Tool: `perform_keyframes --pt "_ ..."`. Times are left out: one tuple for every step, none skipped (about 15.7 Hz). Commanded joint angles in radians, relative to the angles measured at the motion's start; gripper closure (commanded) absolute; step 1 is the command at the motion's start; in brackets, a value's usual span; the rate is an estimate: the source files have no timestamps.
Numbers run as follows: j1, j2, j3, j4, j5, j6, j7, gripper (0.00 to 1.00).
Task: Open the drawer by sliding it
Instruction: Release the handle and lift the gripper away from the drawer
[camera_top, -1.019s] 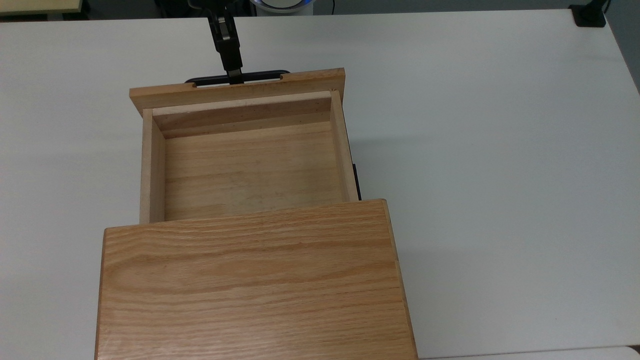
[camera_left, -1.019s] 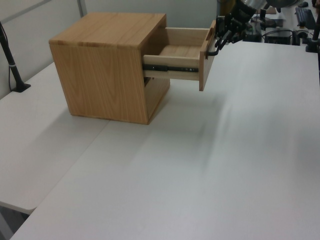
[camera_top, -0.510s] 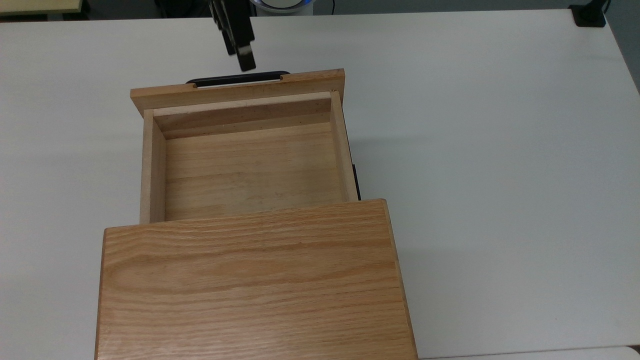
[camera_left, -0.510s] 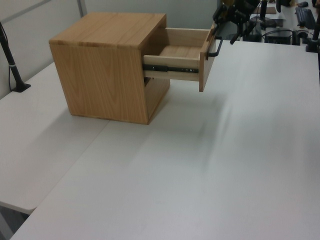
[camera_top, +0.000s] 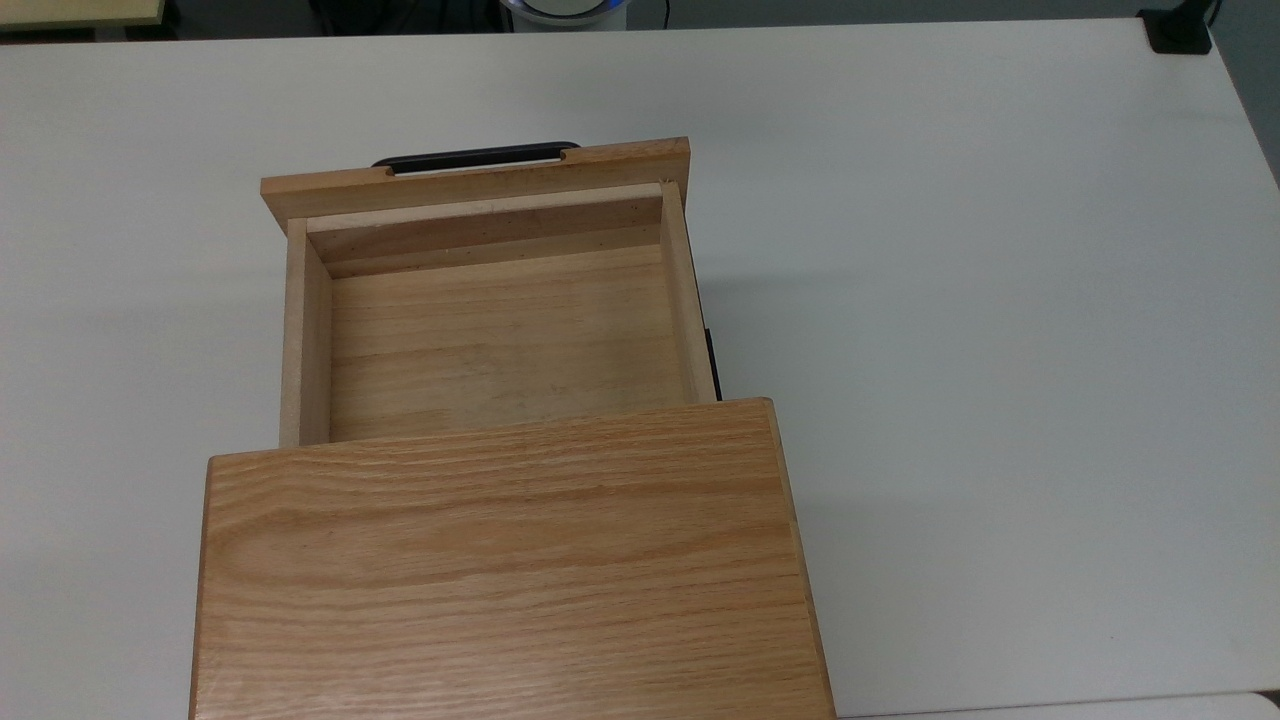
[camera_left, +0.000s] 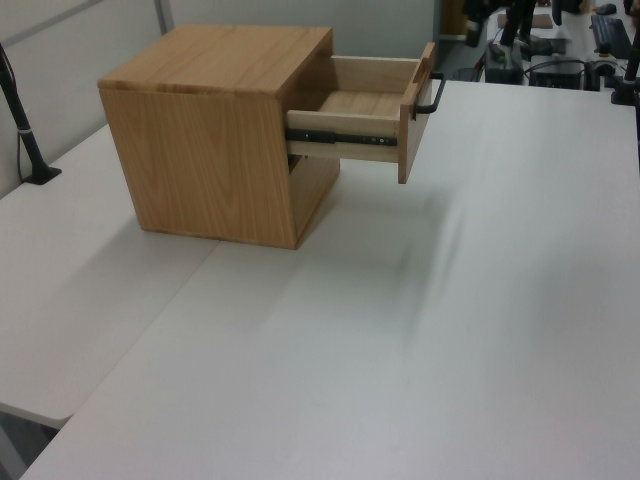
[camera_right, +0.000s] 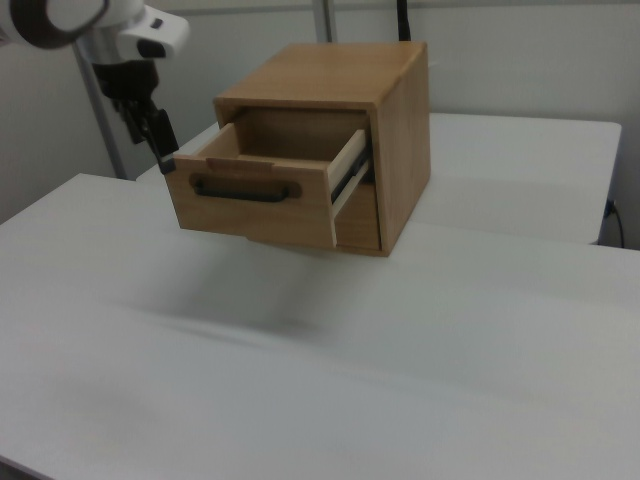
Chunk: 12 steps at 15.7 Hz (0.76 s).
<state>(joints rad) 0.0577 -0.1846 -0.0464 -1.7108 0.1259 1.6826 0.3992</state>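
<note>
1. One drawer (camera_top: 500, 330): light oak box, straight grain on its floor, with a wider oak front panel. It stands pulled well out of the cabinet (camera_top: 505, 565), and its inside is bare wood.
2. One handle (camera_top: 475, 157): a long thin black metal bar with rounded ends, mounted on the front panel's outer face. In the right view it runs horizontally across the panel (camera_right: 245, 190).
3. One cabinet: an oak cube with a flat top showing strong grain lines. It sits on the white bench (camera_top: 1000, 300), toward the top view's lower left.
4. A black slide rail (camera_left: 335, 137) runs along the drawer's side in the left view; a second one (camera_right: 350, 180) shows on the other side in the right view.
5. One claw (camera_right: 158, 140): dark fingers hanging from a white arm. In the right view it is up and to the left of the drawer front, apart from the handle and holding nothing. The fingers are spread.
6. The bench top is smooth, matte and white.
</note>
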Motion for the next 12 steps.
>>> perform_keyframes --pt "-0.004 0.062 0.023 0.054 -0.069 -0.086 -0.109 0.0" --pt "-0.006 0.071 0.026 0.069 -0.081 -0.09 -0.118 0.0" --pt "-0.006 0.097 0.034 0.089 -0.089 -0.107 -0.144 0.0" --pt "-0.013 0.125 0.045 0.121 -0.094 -0.135 -0.176 0.0" --pt "-0.025 0.157 0.054 0.157 -0.106 -0.162 -0.204 0.0" --pt "-0.029 0.177 0.056 0.18 -0.114 -0.175 -0.226 0.0" --pt "-0.029 0.182 0.056 0.184 -0.115 -0.175 -0.235 0.0" --pt "-0.029 0.179 0.056 0.185 -0.115 -0.173 -0.237 0.0" --pt "-0.029 0.177 0.056 0.185 -0.115 -0.175 -0.235 0.0" --pt "-0.029 0.177 0.057 0.181 -0.117 -0.173 -0.235 0.0" --pt "-0.029 0.177 0.059 0.18 -0.117 -0.172 -0.237 0.0" --pt "-0.03 0.177 0.059 0.18 -0.117 -0.172 -0.237 0.0"
